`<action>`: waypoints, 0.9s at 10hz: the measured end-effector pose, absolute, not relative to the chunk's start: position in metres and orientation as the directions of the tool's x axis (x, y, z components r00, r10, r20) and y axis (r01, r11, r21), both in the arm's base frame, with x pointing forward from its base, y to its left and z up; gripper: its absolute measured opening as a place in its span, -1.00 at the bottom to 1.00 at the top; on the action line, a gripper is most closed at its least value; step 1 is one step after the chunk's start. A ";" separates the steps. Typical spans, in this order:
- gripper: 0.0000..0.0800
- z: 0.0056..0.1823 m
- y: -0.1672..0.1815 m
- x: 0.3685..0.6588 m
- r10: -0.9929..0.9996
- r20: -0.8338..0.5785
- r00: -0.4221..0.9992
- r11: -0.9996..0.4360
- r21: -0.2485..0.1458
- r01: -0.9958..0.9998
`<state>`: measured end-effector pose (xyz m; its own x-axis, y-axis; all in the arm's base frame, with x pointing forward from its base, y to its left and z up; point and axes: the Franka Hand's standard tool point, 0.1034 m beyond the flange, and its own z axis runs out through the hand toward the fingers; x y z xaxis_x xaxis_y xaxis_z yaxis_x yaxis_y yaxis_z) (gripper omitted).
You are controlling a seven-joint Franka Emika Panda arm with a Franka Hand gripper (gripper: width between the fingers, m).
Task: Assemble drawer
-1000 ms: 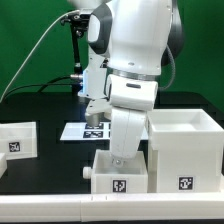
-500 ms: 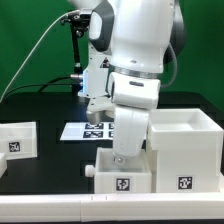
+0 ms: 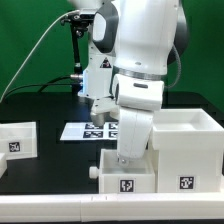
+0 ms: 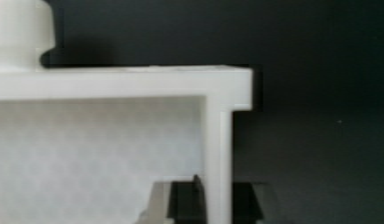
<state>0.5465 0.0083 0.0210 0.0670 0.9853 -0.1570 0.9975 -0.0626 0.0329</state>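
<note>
The drawer (image 3: 127, 172), a low white open tray with a square tag on its front, stands at the table's front, close to the exterior view's left side of the tall white cube casing (image 3: 186, 150). My gripper (image 3: 128, 156) reaches down into the drawer, mostly hidden behind the arm. In the wrist view my gripper (image 4: 214, 205) has its dark fingers (image 4: 176, 206) on either side of a thin upright wall of the drawer (image 4: 118, 86) and is shut on it. The drawer rests on the table.
A second small white tray with a tag (image 3: 17, 140) stands at the exterior view's left. The marker board (image 3: 88, 130) lies behind the drawer. A black post with cables (image 3: 77, 60) stands at the back. A white part (image 4: 18, 30) shows beyond the drawer in the wrist view.
My gripper and the drawer have shifted together toward the exterior view's right, closer to the cube casing.
</note>
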 end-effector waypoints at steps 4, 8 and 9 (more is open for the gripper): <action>-0.91 0.026 0.007 0.548 0.983 -0.163 0.082 -0.079 0.028 0.997; -0.91 0.029 0.006 0.550 0.983 -0.162 0.081 -0.077 0.033 0.997; -0.91 0.028 0.008 0.552 0.986 -0.146 0.080 -0.072 0.062 0.996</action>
<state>0.5522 0.0082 0.0283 0.0803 0.9860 -0.1461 0.9955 -0.0720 0.0616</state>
